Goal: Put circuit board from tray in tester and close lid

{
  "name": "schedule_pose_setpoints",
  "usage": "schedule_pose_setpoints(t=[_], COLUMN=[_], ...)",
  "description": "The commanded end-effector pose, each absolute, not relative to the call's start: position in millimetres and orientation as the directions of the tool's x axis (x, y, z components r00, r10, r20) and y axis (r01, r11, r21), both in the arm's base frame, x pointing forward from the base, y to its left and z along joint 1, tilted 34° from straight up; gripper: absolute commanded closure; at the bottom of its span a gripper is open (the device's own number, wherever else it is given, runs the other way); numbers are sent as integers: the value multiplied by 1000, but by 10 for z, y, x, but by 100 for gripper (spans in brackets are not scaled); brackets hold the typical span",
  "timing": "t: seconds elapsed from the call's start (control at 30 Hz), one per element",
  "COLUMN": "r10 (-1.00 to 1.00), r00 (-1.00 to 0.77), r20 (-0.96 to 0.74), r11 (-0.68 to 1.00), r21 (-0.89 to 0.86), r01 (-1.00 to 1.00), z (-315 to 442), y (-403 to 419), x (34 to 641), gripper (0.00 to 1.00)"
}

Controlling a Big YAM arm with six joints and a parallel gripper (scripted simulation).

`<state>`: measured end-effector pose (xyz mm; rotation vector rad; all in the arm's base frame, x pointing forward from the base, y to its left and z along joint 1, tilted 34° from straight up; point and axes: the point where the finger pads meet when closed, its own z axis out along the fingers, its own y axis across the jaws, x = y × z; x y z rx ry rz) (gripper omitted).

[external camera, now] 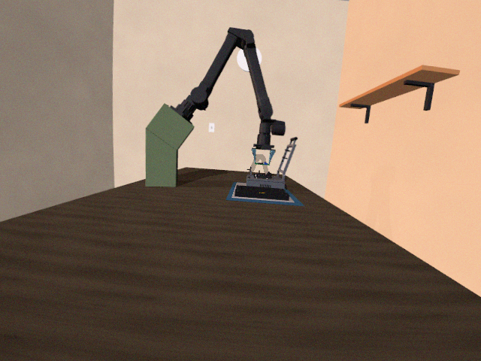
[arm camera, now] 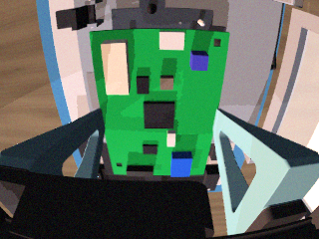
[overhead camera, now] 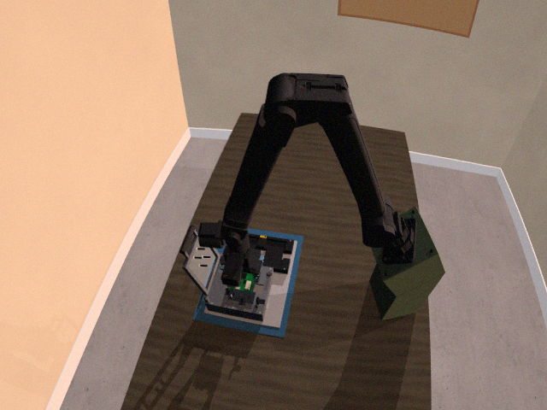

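Observation:
My gripper (external camera: 262,163) (arm camera: 159,117) is shut on the long edges of the circuit board (overhead camera: 250,278) (arm camera: 191,100). The board is face up and roughly level, above the tester (overhead camera: 266,274) (external camera: 254,181) (arm camera: 244,75), with a gap under it in the exterior view. Its end with the white blocks is toward the top of the wrist view, the tester's hook end. The black hook (arm camera: 75,19) shows there at upper left. The lid (overhead camera: 200,263) (external camera: 286,157) stands open at the hinge side. The board hides the pins and most of the plate.
The black tray (overhead camera: 276,252) (external camera: 252,192) lies beside the tester on the same pale base, over a blue mat (overhead camera: 289,293) (external camera: 233,195). The open lid stands close beside my wrist. The arm's green pedestal (overhead camera: 408,291) (external camera: 161,163) stands off to one side.

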<state>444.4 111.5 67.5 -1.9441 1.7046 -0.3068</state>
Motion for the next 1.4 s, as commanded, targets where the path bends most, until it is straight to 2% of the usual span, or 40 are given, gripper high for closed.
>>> schedule_pose_setpoints(t=[0.0,1.37], r10=[-967,-967], r00=[182,182], r20=[-178,-176], r11=[-53,-58], r21=[-558,-547], r01=[-828,-835], z=[900,835], y=[1182,1169], x=[4522,4469], gripper=[28,28])
